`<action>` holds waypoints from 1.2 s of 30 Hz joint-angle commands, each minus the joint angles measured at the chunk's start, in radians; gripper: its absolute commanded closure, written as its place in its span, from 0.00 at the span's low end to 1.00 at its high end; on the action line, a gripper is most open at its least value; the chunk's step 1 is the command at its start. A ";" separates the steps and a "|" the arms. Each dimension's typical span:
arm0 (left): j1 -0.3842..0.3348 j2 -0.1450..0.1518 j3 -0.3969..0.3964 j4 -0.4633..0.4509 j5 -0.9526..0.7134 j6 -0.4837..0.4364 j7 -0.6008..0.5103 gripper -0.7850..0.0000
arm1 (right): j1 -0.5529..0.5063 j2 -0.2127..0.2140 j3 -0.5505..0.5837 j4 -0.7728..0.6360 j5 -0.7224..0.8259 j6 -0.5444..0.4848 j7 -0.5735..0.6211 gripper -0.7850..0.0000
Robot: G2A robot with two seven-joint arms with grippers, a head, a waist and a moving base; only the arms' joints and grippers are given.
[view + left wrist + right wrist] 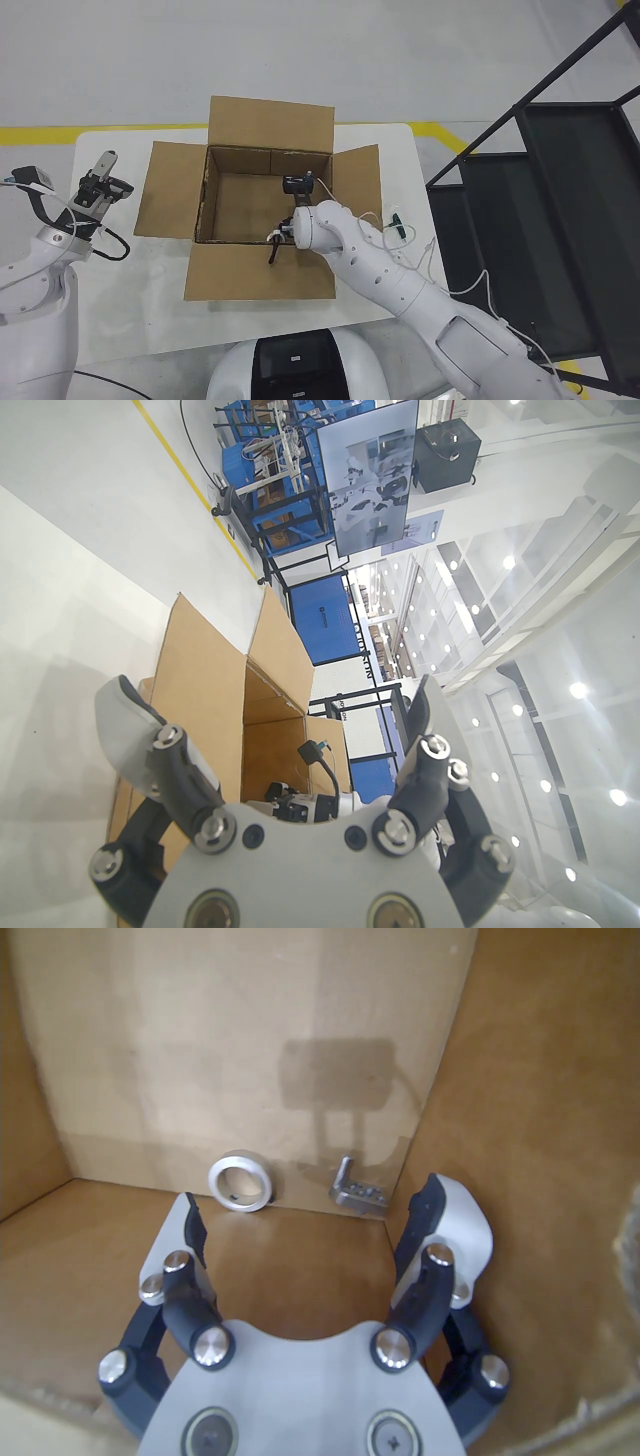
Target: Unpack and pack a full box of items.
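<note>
Hanging spread inside the box, right end effector faces a wall-leaning ring.

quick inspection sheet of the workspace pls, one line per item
surface: white table, box on it.
job's things: open cardboard box, flaps out; metal ring and L-bracket on its floor by the wall, apart.
clutter: small dark-green item on the table, right of the box.
pincers: left pincer open, empty, beside the box; right pincer open, empty, inside the box.
cables: black cable at left wrist; white cables along right arm.
surroundings: yellow floor line, dark metal stairs.
</note>
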 commanded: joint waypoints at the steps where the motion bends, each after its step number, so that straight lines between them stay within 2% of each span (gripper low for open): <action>1: 0.000 0.000 0.000 0.000 0.000 0.000 0.000 0.00 | 0.002 -0.006 -0.005 0.010 -0.004 0.020 -0.005 0.93; 2: 0.000 0.000 0.000 0.000 0.000 0.000 0.000 0.00 | 0.002 -0.009 -0.007 0.017 -0.003 0.028 -0.011 0.95; 5: 0.000 0.000 0.000 0.000 0.000 0.000 0.000 0.00 | 0.008 -0.019 -0.018 0.041 -0.003 0.037 -0.031 0.94; 12: 0.000 0.000 0.000 0.000 0.000 0.000 0.000 0.00 | 0.039 -0.047 -0.042 0.109 0.009 0.042 -0.049 0.84; 15: 0.000 0.000 0.000 0.000 0.000 0.000 0.000 0.00 | 0.058 -0.061 -0.057 0.150 0.003 0.056 -0.051 0.83; 18: 0.000 0.000 0.000 0.000 0.000 0.000 0.000 0.00 | 0.070 -0.071 -0.065 0.178 0.001 0.067 -0.052 0.76; 20: 0.000 0.000 0.000 0.000 0.000 0.000 0.000 0.00 | 0.077 -0.078 -0.071 0.189 -0.002 0.069 -0.050 0.68; 21: 0.000 0.000 0.000 0.000 0.000 0.000 0.000 0.00 | 0.081 -0.080 -0.073 0.194 -0.004 0.068 -0.050 0.60; 24: 0.000 0.000 0.000 0.000 0.000 0.000 0.000 0.00 | 0.090 -0.088 -0.079 0.206 -0.015 0.068 -0.043 0.52; 30: 0.000 0.000 0.000 0.000 0.000 0.000 0.000 0.00 | 0.090 -0.100 -0.073 0.234 -0.008 0.069 -0.050 0.57; 36: 0.000 0.000 0.000 0.000 0.000 0.000 0.000 0.00 | 0.087 -0.110 -0.066 0.259 -0.005 0.069 -0.060 0.53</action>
